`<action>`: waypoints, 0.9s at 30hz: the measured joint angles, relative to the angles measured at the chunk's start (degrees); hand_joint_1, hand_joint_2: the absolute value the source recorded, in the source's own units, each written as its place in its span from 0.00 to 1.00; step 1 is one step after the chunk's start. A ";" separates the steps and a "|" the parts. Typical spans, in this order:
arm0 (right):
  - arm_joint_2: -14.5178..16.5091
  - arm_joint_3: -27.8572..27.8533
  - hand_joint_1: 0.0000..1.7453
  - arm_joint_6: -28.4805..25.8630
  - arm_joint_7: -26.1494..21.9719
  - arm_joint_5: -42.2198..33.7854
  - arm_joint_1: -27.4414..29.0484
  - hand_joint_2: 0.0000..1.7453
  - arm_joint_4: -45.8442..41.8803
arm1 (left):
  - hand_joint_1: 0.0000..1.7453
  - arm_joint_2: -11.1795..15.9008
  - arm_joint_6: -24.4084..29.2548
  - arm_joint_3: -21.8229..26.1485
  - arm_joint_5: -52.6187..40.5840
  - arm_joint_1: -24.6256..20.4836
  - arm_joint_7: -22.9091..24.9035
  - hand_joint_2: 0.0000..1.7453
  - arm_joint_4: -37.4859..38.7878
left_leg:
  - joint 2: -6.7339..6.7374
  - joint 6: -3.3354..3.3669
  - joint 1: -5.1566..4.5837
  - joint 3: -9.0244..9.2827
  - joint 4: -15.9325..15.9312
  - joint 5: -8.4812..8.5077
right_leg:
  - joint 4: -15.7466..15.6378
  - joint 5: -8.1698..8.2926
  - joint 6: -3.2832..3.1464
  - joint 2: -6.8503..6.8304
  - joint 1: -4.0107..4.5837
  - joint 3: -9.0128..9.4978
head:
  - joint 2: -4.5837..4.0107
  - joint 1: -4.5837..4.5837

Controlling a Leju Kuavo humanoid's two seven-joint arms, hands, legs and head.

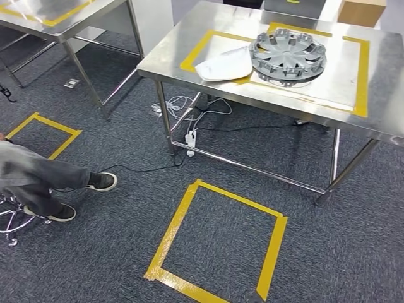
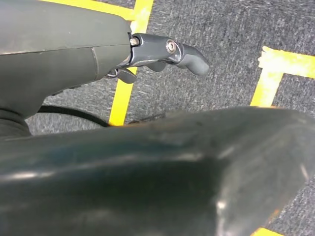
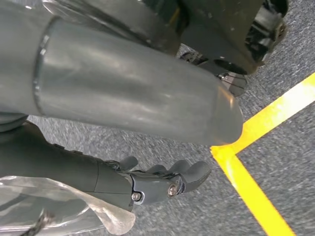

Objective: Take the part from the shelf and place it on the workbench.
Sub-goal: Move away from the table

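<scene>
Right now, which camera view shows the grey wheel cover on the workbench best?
The head view: the grey wheel cover lies whole inside the yellow tape outline on the steel workbench. Both wrist views look down at carpet, floor tape and the robot's own parts instead.

Workshop, steel workbench, floor tape

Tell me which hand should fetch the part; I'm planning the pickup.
Left, marginally. The left hand and right hand both hang over the carpet, fingers out and empty, but clear plastic sits by the right wrist.
</scene>
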 joint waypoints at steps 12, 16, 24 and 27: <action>-0.04 0.37 0.00 0.25 0.31 0.08 -0.04 0.00 0.15 | 0.00 -0.05 0.02 -0.04 -0.07 -0.13 0.10 0.00 0.00 | -3.24 3.98 -0.97 1.11 -6.34 2.36 | 18.14 -8.56 1.86 4.75 0.01 -8.51 | 0.00 0.82; -0.10 0.37 0.00 0.25 0.30 0.08 0.03 0.00 0.24 | 0.00 -0.09 0.02 -0.04 -0.07 -0.15 0.13 0.00 0.00 | -6.34 3.68 -1.21 0.95 -5.90 2.53 | 5.08 -1.22 0.97 7.97 -0.09 -2.91 | 0.00 0.78; -0.38 0.42 0.00 0.68 -0.10 0.14 0.00 0.00 0.33 | 0.00 -0.09 0.07 -0.05 -0.11 -0.09 0.15 0.00 0.04 | -4.27 0.98 -0.96 -3.76 2.30 -1.62 | 0.36 -0.09 -0.20 5.28 -0.46 -0.40 | 0.00 0.16; -0.41 0.42 0.00 0.84 -0.44 0.10 0.11 0.00 0.34 | 0.00 -0.07 0.06 -0.05 -0.11 -0.12 0.16 0.00 0.04 | -2.89 0.12 -0.25 -7.24 10.42 -4.51 | 0.45 -0.31 -0.26 2.49 -0.37 -0.39 | 0.00 0.06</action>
